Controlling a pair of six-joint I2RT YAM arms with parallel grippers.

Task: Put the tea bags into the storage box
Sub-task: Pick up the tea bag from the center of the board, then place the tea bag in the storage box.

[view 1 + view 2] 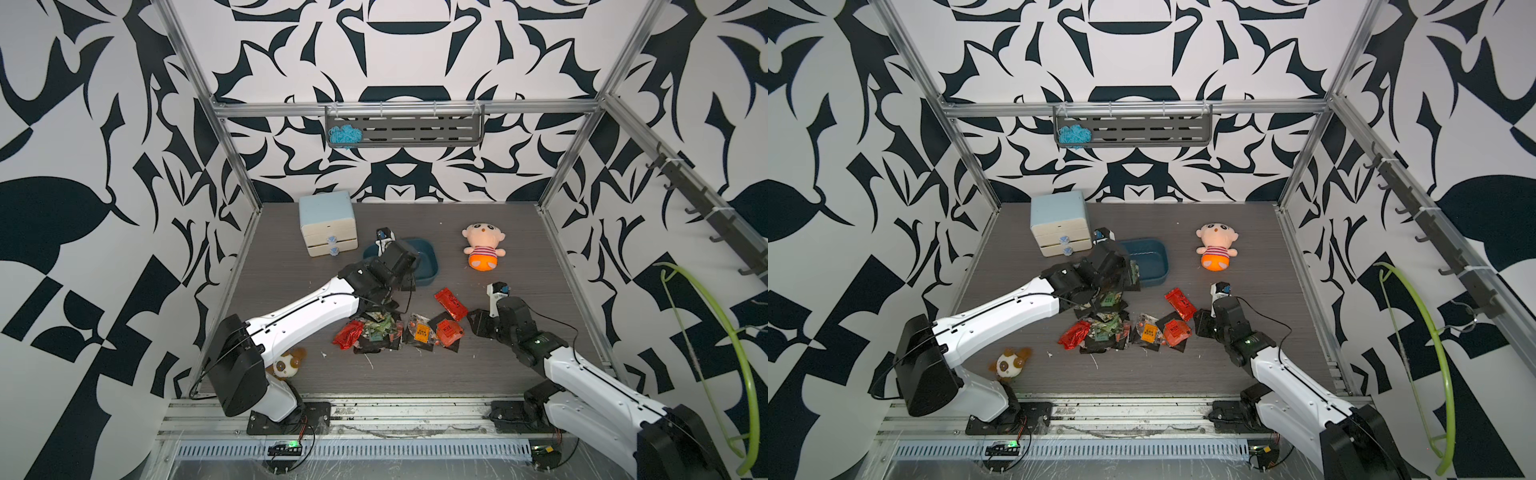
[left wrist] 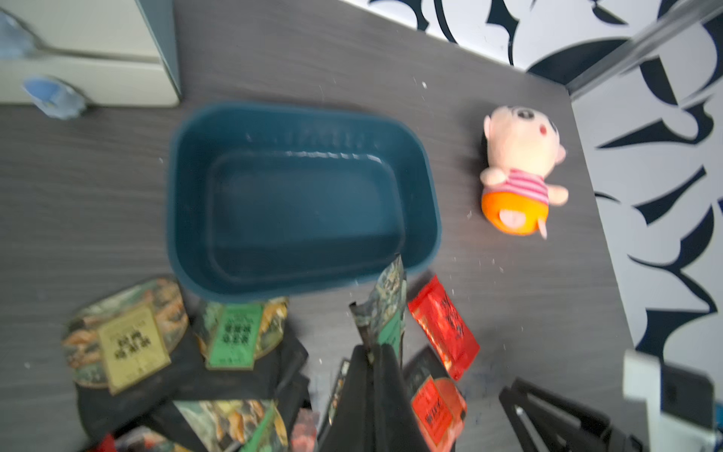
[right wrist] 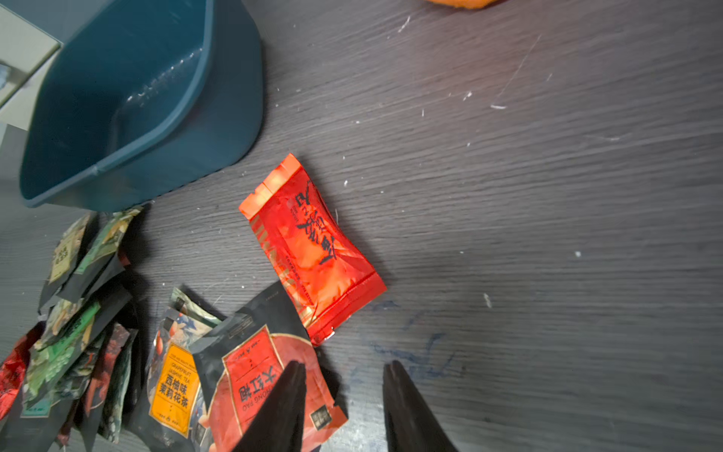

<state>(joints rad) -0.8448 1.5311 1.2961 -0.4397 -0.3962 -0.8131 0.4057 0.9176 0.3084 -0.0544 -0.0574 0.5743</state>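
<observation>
Left end effector (image 2: 373, 352) clamped on crinkly green-label tea bag (image 2: 387, 297), long axis toward teal box (image 2: 187, 203). Right end effector (image 3: 345, 366) jaws apart, empty, near diagonal red tea bag (image 3: 309, 250).

Left tool (image 2: 375, 348) pinched shut, raised; right tool (image 3: 345, 364) half-parted, angled downward.

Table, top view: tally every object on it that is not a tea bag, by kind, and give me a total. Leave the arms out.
Plush toys: 2 (striped doll, brown-and-white plush)
Drawer cabinet: 1
Storage box: 1
Total: 4
</observation>
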